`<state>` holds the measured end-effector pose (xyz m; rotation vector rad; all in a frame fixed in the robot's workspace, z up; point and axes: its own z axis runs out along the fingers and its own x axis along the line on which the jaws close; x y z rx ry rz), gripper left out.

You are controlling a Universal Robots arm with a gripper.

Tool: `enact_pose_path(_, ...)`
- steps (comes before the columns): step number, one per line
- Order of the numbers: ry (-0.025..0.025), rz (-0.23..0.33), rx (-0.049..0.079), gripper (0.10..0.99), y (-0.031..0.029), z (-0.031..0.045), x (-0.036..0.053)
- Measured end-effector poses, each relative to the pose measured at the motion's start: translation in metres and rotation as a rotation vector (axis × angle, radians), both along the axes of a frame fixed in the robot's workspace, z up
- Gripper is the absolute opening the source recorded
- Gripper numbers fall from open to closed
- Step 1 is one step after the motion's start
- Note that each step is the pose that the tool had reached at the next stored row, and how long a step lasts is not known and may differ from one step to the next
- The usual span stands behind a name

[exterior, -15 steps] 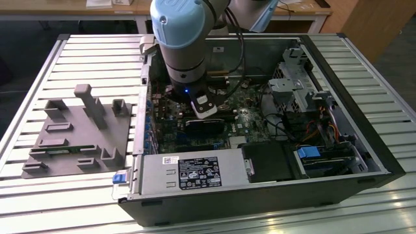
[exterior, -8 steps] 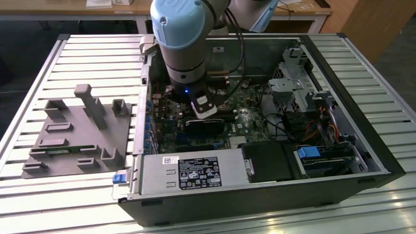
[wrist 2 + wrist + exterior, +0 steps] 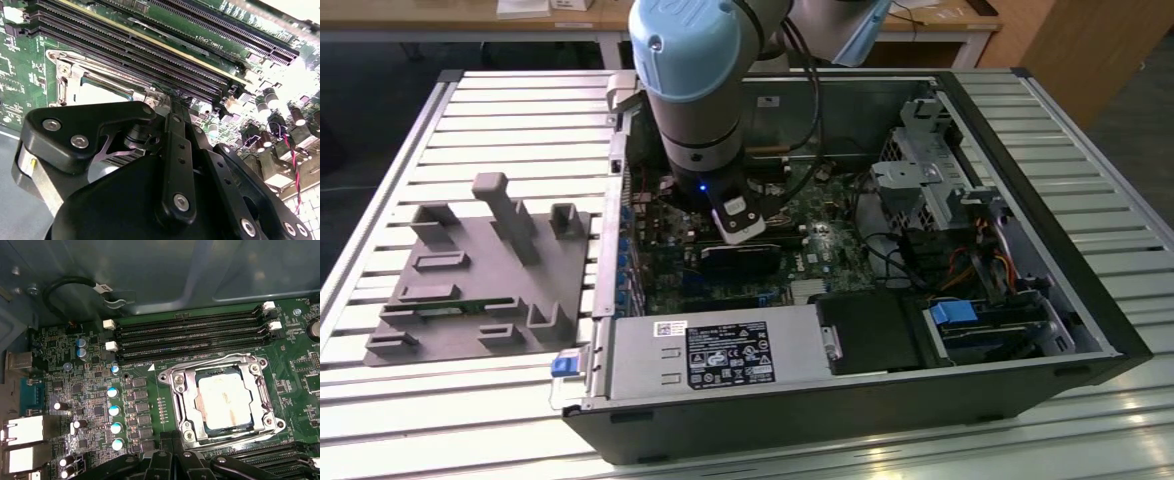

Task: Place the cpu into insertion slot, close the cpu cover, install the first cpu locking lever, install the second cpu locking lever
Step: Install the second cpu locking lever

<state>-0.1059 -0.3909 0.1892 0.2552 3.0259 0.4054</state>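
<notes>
- Exterior view: arm reaches down into the open computer case (image 3: 1014, 330) lying on the slatted worktop (image 3: 507, 120); claw (image 3: 744, 232) low over the green board.
- Second wrist view: claw's (image 3: 167, 97) fingers drawn together, tips at the cpu cover (image 3: 100, 75) edge; grip empty.
- First wrist view: cpu (image 3: 224, 401) seated in the insertion slot (image 3: 186, 390), cpu cover (image 3: 222, 365) down around it.

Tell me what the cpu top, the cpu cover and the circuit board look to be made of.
The cpu top: apparently matte silvery metal, with a pale, smeared stain. The cpu cover: seemingly bright bare metal, thin, with glinting edges and highlights. The circuit board: glossy green laminate, probably fibreglass, dotted with soldered parts.
</notes>
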Motion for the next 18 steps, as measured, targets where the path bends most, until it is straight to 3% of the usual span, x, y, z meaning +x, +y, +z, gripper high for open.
enact_pose_path(14,0.0000,0.000,0.000,0.106,0.0000,0.0169,0.0001)
enact_pose_path(18,0.0003,0.000,0.000,0.106,0.0000,0.0170,0.0067)
